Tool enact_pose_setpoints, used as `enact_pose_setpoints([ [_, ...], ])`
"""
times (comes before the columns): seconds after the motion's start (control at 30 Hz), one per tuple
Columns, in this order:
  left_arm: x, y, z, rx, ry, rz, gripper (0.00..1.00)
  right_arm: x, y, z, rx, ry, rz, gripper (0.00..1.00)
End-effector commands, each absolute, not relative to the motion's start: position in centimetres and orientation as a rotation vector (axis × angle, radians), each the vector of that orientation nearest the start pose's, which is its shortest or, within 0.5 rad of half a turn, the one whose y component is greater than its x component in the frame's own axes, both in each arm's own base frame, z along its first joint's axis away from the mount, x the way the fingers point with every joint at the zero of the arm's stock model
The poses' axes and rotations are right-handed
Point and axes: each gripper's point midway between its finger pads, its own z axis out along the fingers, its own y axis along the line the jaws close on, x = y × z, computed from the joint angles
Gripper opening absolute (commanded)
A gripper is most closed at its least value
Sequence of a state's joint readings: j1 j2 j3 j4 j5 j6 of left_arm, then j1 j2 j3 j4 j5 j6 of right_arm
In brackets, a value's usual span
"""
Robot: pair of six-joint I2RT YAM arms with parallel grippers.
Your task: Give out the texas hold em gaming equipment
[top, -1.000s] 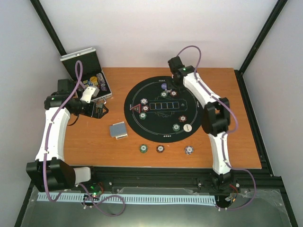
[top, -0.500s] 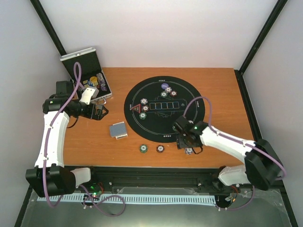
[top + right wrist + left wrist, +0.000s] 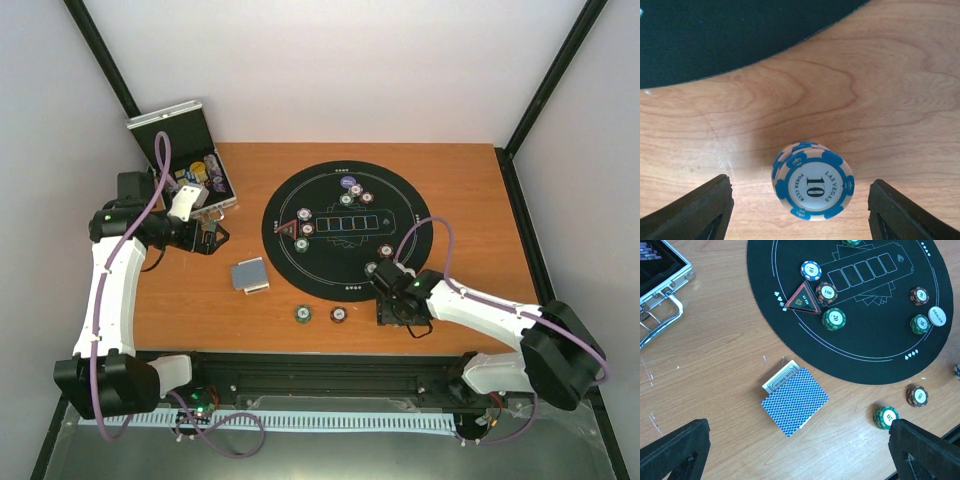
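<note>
**Two grippers, both open, over the poker layout**

At far left I see the silver case (image 3: 178,128) lying open at the table's (image 3: 480,200) far corner. My left gripper (image 3: 210,240) hovers just on the near side of it, jaws spread wide with nothing between them. Next comes the deck (image 3: 795,401), back-up on bare wood. A white card (image 3: 780,381) pokes out from under its far edge, just off the near-left rim of the round black mat (image 3: 865,347).

On the mat's left half a 100 chip (image 3: 827,291) sits just beside the red triangle (image 3: 802,299). On its right half is the white dealer disc (image 3: 936,315).

On the wood near the mat's front rim, a green chip (image 3: 303,314) and a maroon chip (image 3: 340,314) lie side by side, apart.

Farthest right, my right gripper (image 3: 400,314) points down over a blue-white 10 chip (image 3: 812,182). Its jaws stand open on either side, clear of the chip, which rests on wood just off the mat's edge.
</note>
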State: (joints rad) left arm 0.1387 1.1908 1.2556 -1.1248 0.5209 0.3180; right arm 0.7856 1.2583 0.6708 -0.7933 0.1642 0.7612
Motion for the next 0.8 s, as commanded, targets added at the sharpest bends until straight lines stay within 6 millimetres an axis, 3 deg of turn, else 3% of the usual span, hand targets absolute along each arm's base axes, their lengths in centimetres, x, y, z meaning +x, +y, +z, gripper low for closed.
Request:
enact_pose_setpoints([
  [0.0, 27.6, -4.8, 25.0, 0.396, 2.441, -0.499, 1.00, 17.5, 13.7, 2.7, 0.019, 2.902, -0.002, 0.71],
  [0.23, 27.8, -4.8, 25.0, 0.399, 2.436, -0.494, 1.00, 17.1, 13.3, 1.7, 0.027, 2.918, -0.020, 0.53],
  [0.47, 27.9, -4.9, 24.6, 0.393, 2.441, -0.511, 1.00, 17.3, 13.5, 2.1, 0.022, 2.909, -0.016, 0.34],
  [0.77, 27.8, -4.9, 24.4, 0.396, 2.444, -0.512, 1.00, 18.0, 13.8, 4.0, 0.014, 2.882, -0.009, 0.23],
])
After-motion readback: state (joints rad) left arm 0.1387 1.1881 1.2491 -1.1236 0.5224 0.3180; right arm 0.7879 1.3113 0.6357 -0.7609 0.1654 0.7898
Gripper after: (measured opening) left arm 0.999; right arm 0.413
